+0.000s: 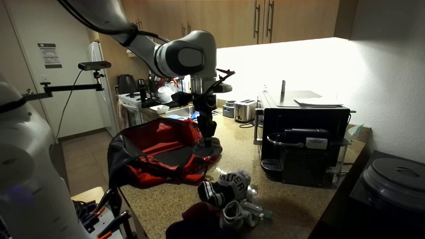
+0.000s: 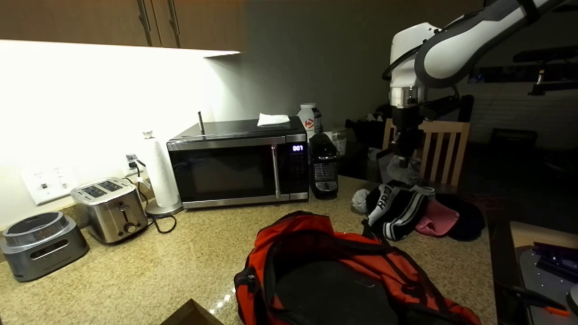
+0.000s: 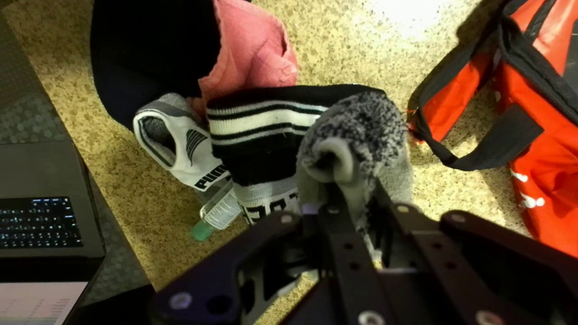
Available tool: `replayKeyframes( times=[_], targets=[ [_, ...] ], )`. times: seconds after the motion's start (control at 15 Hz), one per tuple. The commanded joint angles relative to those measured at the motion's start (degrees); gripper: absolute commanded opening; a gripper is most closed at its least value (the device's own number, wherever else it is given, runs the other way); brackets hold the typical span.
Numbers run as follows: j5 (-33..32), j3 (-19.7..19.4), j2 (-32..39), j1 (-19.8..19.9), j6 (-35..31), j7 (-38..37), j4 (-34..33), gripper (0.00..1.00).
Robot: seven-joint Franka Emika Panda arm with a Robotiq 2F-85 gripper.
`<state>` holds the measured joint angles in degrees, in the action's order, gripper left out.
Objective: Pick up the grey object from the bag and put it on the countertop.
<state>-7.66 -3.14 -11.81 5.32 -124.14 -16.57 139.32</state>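
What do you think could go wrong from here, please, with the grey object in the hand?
If the hand opens from this height, the soft-looking, rounded grey object might roll. It overlaps the striped hat in the wrist view, so it could land there instead of on the countertop. A looped strap of the bag sticks out nearby, and a low sideways move might snag it.

Blown-out glare beneath cabinets (image 1: 225, 23), white hotspot on countertop (image 3: 352, 49), gloom around chair (image 2: 447, 127).
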Motion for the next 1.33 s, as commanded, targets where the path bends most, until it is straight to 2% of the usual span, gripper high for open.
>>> replayKeyframes(
  times=[0.0, 0.27, 0.6, 0.73, 1.27],
  targets=[
    [-4.2, 0.4, 0.2, 1.3, -2.5, -1.3, 1.9, 0.07],
    [-6.8, -0.4, 0.6, 2.5, -3.5, -1.3, 3.4, 0.07],
    [-6.7, -0.9, 2.0, 2.7, -5.3, -1.5, 4.6, 0.07],
    [-6.2, -0.8, 2.6, 2.4, -5.6, -1.6, 4.6, 0.42],
    [-5.6, 0.5, 1.9, 1.1, -5.8, -1.7, 4.7, 0.92]
  ],
)
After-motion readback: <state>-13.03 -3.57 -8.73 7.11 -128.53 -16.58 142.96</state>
